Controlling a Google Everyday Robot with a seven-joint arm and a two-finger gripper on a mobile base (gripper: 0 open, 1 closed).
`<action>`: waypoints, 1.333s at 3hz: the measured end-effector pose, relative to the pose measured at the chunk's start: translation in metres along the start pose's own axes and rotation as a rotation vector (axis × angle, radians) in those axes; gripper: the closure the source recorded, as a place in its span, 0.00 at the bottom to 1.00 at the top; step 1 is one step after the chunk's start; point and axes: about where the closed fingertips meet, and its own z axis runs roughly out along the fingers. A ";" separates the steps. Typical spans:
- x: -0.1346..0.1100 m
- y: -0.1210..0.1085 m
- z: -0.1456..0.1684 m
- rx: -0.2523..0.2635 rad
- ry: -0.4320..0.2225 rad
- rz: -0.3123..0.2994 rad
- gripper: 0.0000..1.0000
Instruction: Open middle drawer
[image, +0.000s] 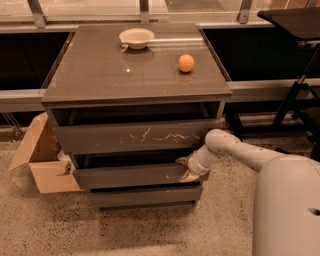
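Note:
The cabinet has three dark drawer fronts. The middle drawer (130, 176) is the plain front under the taller scratched front (135, 136) and above the narrow bottom front (145, 196). My gripper (185, 169) is at the middle drawer's right end. One finger (181, 161) sits over the top edge of the front and the other lies against its face. The jaws are closing on that edge. My pale arm (235, 150) reaches in from the lower right.
A white bowl (136, 37) and an orange (186, 63) sit on the cabinet top (100, 75). An open cardboard box (42, 160) stands on the floor to the cabinet's left. A dark stand (300, 90) is at the right.

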 end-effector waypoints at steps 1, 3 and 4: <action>-0.004 -0.002 -0.007 0.000 0.000 0.000 0.86; -0.010 -0.004 -0.019 0.000 0.000 0.000 0.60; -0.010 -0.004 -0.019 0.000 0.000 0.000 0.37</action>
